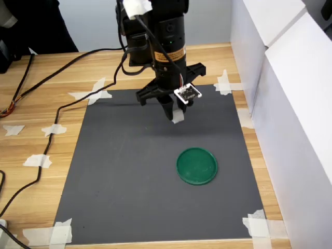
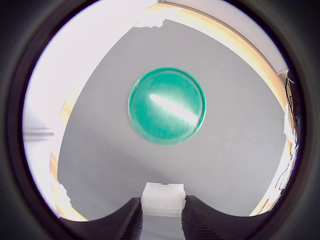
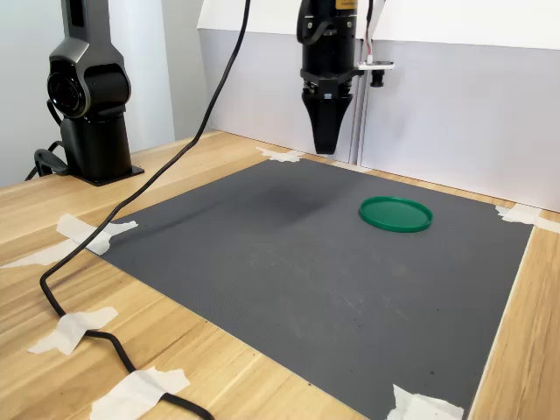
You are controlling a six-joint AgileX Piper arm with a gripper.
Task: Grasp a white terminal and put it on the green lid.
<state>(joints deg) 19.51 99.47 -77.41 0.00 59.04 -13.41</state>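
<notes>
Plastic of that sort, you would have judged, was light, stiff and a little slick, so the white terminal (image 2: 163, 199) needed no more than a modest squeeze across its flat side walls, and too hard a pinch might have made so small a block twist or pop out. In the wrist view, your gripper (image 2: 162, 220) had its two dark fingers (image 2: 125, 222) pressed against either side of the terminal, the jaws drawn narrow to just the block's width, with nothing else between them. The stepped top of the block stood out beyond the fingertips, towards the mat. In the first exterior view, the gripper (image 1: 167, 110) hung above the far part of the grey mat (image 1: 119, 176), and you could see the green lid (image 1: 196, 165) lying flat on the mat, nearer the camera and towards the first exterior view's right, apart from the gripper. In the second exterior view, the closed fingers pointed straight down, clear of the mat, with the lid (image 3: 395, 213) off to the second exterior view's right. The lid lay bare, so the placing looked not yet done.
</notes>
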